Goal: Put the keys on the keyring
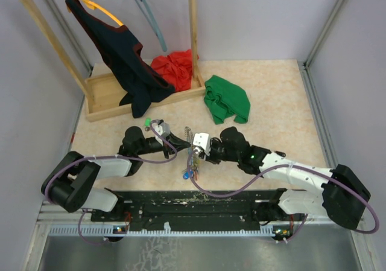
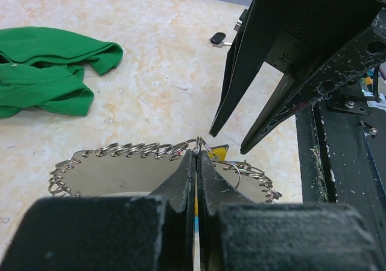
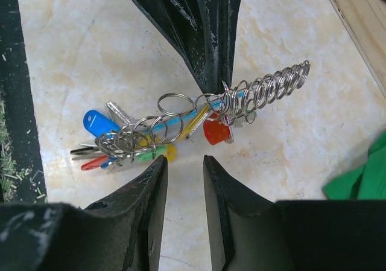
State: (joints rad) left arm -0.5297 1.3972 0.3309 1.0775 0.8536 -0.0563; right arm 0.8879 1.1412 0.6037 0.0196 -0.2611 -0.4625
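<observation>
The keyring [image 3: 265,87], a wire ring threaded with many small split rings, hangs just above the table between my two grippers. A bunch of keys [image 3: 117,141] with blue, red, green and yellow tags hangs from it. My left gripper [image 2: 198,150] is shut on the ring's wire, and in the right wrist view it [image 3: 212,85] comes in from above. My right gripper [image 3: 184,160] stands open just short of the keys, with nothing between its fingers. From above, the keyring [image 1: 190,161] sits between both grippers. A small green fitting shows behind the left wrist.
A green cloth [image 1: 226,99] lies behind the grippers, also seen as the green cloth [image 2: 48,69]. A wooden clothes rack [image 1: 108,93] with a dark garment and a red cloth [image 1: 175,66] stands at the back left. A small dark object [image 2: 218,38] lies farther off.
</observation>
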